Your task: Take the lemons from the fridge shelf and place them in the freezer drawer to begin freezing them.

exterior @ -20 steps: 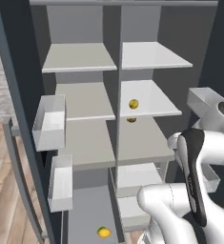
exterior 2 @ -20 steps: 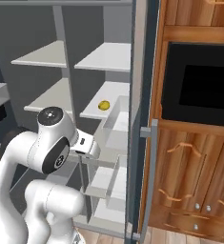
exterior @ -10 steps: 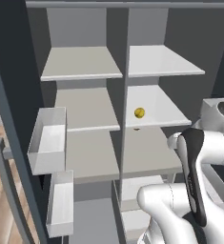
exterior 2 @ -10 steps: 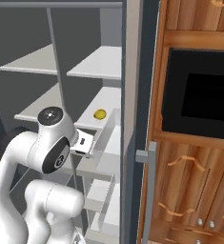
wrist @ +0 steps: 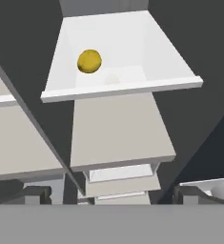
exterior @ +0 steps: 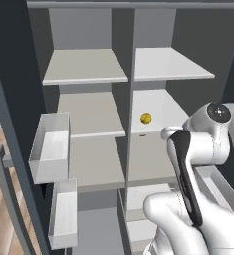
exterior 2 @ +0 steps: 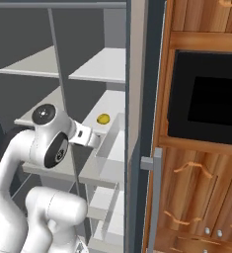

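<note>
One lemon [wrist: 89, 61] sits upper left on the white shelf [wrist: 132, 52], small, firm, likely to roll. Gripper [wrist: 112, 195] hangs below with jaws spread wide and empty; best pinched across its middle.

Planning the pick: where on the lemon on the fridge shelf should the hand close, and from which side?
Probably across the lemon's widest middle, coming in level from the shelf's open front. It is small and round, so any pair of opposite sides serves; the shelf above likely rules out a reach from overhead.

Your two base views look forward into the open fridge from behind the arm's left and right, sharing the lemon [exterior: 146, 118] shelf [exterior: 163, 119]; hand view faces it nearer.
</note>
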